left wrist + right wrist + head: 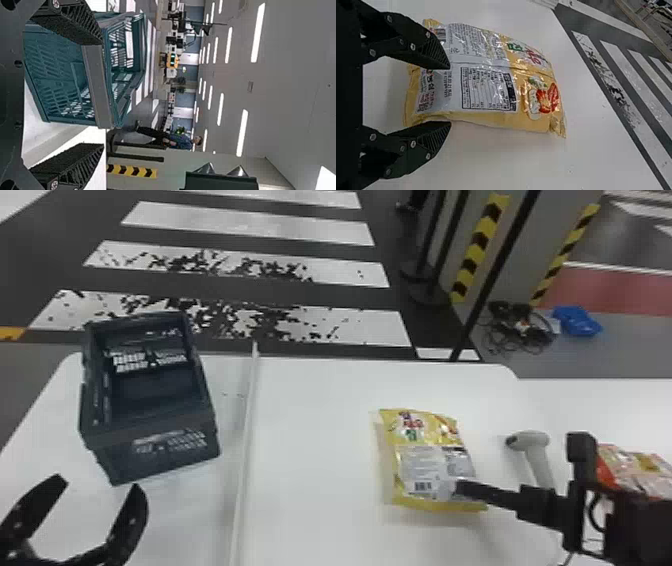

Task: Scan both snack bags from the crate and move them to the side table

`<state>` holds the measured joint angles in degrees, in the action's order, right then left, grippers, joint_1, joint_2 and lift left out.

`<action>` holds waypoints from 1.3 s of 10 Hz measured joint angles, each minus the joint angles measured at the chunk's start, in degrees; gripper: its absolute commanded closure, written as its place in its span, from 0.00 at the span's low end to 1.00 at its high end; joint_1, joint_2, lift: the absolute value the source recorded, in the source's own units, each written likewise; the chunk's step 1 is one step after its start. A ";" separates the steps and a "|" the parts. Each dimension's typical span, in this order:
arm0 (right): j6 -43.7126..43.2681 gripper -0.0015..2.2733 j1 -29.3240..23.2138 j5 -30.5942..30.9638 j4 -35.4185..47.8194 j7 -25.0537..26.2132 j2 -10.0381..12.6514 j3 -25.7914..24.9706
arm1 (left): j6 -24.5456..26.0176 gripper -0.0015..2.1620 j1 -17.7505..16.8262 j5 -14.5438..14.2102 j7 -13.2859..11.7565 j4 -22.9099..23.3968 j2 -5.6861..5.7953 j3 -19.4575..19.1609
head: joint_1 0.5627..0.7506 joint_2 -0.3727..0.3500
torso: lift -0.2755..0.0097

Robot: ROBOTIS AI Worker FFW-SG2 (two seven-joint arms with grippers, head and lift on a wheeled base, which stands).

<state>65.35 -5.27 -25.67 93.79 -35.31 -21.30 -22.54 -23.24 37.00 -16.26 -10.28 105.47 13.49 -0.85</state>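
Observation:
On the white table in the head view lies the yellow snack bag [430, 460], its printed white label up. My right gripper [457, 488] is at the bag's near right part; in the right wrist view the right gripper [451, 95] stands open, its fingers on either side of the yellow bag [486, 85]. The red and pink snack bag [637, 470] lies at the far right, partly behind the right arm. Between the bags rests the grey scanner [532, 445]. My left gripper [95, 500] is open in front of the dark crate [160, 450]; in the left wrist view, the left gripper [99, 93] is before the crate [59, 75].
A raised white strip [245, 430] runs along the table between crate and yellow bag. Beyond the table are black posts [485, 285], a pillar with striped edges and, on the floor, cables and a blue object [577, 321].

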 measured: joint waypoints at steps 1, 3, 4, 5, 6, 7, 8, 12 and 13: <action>0.30 0.99 0.12 0.78 -0.08 -0.07 -0.09 0.02 | 0.00 0.04 0.00 0.00 0.00 0.00 -0.03 0.01 | 0.70 0.29 | 0.62; 1.09 0.99 0.17 0.90 -0.21 -2.18 -0.24 -0.76 | 0.00 0.04 0.00 0.00 0.00 0.00 -0.04 0.02 | 0.70 0.28 | 0.62; 1.68 0.99 0.17 0.43 -0.27 -3.76 -0.45 -1.45 | 0.00 0.04 0.00 0.00 0.00 0.00 -0.04 0.02 | 0.70 0.28 | 0.62; 2.01 0.99 0.17 0.09 -0.30 -4.40 -0.58 -2.03 | 0.00 0.04 0.00 0.00 0.00 -0.04 -0.04 0.02 | 0.70 0.28 | 0.62; 2.07 0.99 0.16 -0.98 -0.43 -4.62 -0.59 -3.16 | 0.00 0.04 -0.01 0.00 0.00 -0.07 -0.06 0.02 | 0.70 0.28 | 0.62; 1.97 0.99 0.11 -3.50 -0.56 -4.73 -0.59 -5.16 | 0.00 0.04 -0.01 0.00 0.00 -0.09 -0.07 0.02 | 0.70 0.27 | 0.62; 1.95 0.99 0.04 -6.62 -0.59 -4.80 -0.59 -7.64 | 0.00 0.04 0.00 0.00 0.00 -0.09 -0.10 0.02 | 0.70 0.26 | 0.62; -2.98 0.99 -0.45 -13.31 -0.76 -0.52 -0.51 -16.88 | 0.00 0.04 0.07 0.00 0.00 0.07 -0.06 -0.03 | 0.70 0.14 | 0.62; -6.61 0.99 -0.76 -14.25 -1.55 1.51 -0.37 -18.55 | 0.00 0.04 0.08 0.00 0.00 0.14 -0.03 -0.04 | 0.70 0.09 | 0.62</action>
<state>58.74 -6.03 -39.92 92.25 -33.80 -21.67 -41.09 -23.24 37.09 -16.26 -10.28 105.62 13.46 -0.89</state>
